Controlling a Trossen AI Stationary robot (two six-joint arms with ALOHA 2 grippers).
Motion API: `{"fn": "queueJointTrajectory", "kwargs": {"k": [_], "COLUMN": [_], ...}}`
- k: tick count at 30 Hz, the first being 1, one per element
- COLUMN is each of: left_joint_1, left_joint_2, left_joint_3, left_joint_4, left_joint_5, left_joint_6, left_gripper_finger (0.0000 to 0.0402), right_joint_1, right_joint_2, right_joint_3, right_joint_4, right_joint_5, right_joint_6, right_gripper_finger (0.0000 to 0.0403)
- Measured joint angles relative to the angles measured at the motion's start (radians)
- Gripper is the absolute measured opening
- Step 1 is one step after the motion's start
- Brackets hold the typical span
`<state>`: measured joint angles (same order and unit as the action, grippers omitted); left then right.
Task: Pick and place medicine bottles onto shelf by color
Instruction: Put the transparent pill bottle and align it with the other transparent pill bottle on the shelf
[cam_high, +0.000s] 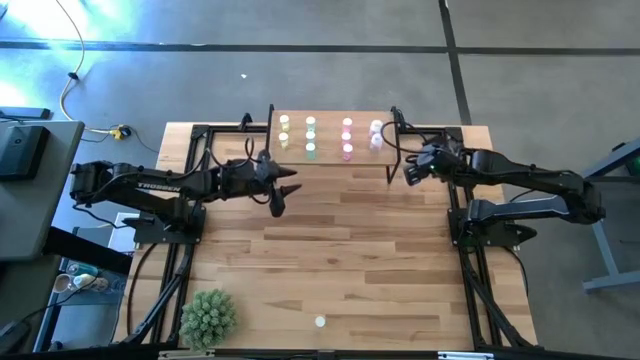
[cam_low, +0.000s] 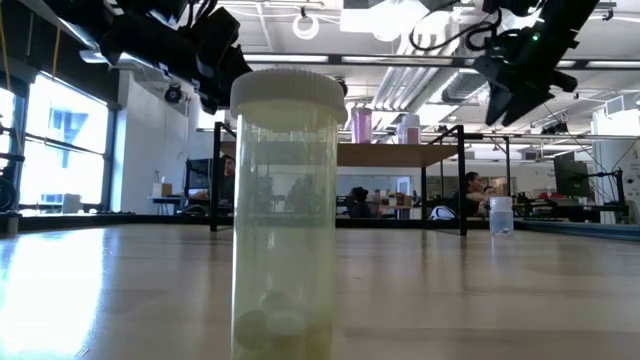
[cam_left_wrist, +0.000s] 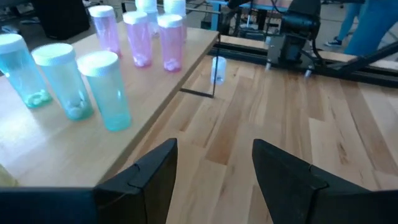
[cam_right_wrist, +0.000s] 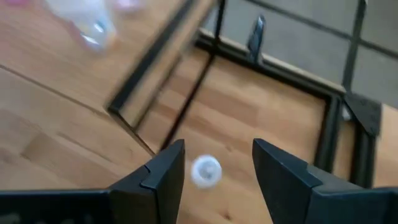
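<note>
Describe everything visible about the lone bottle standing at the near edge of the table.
The yellow-tinted bottle is a clear, plastic-looking cylinder with a pale ribbed cap. It stands upright on the wood-plank tabletop, alone at the near edge, far from the shelf and to the side of the potted plant. A few pale round pills lie at its bottom. Nothing but the table touches it; neither claw is near.

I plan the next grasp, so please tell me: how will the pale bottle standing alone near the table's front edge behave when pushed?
The pale bottle looks tall and narrow, so a high push would probably tip it. Round-walled, it may then roll. Only a few pills lie inside, so it seems light.
</note>
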<state>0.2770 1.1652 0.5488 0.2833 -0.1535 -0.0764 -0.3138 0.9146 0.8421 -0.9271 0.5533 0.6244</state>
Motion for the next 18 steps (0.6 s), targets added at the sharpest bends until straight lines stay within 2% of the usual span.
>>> {"fn": "queueJointTrajectory", "kwargs": {"k": [6, 11, 18], "left_joint_1": [-0.006, -0.005, -0.005], "left_joint_2": [0.000, 0.000, 0.000], "left_joint_3": [0.000, 0.000, 0.000], "left_joint_4": [-0.017, -0.021, -0.020], "left_joint_5": [0.000, 0.000, -0.001], "left_joint_6": [0.001, 0.001, 0.000], "left_gripper_finger": [0.0197, 0.0197, 0.0197], "right_joint_1": [0.000, 0.000, 0.000], "right_joint_2": [-0.009, -0.067, -0.135], "right_joint_3": [-0.003, -0.089, -0.189], "right_joint_4": [-0.140, -0.145, -0.020], "right_joint_5": [-0.003, -0.041, -0.127], "right_joint_6": [0.119, 0.186, 0.073], "right_gripper_finger": [0.0179, 0.0179, 0.0179]}}
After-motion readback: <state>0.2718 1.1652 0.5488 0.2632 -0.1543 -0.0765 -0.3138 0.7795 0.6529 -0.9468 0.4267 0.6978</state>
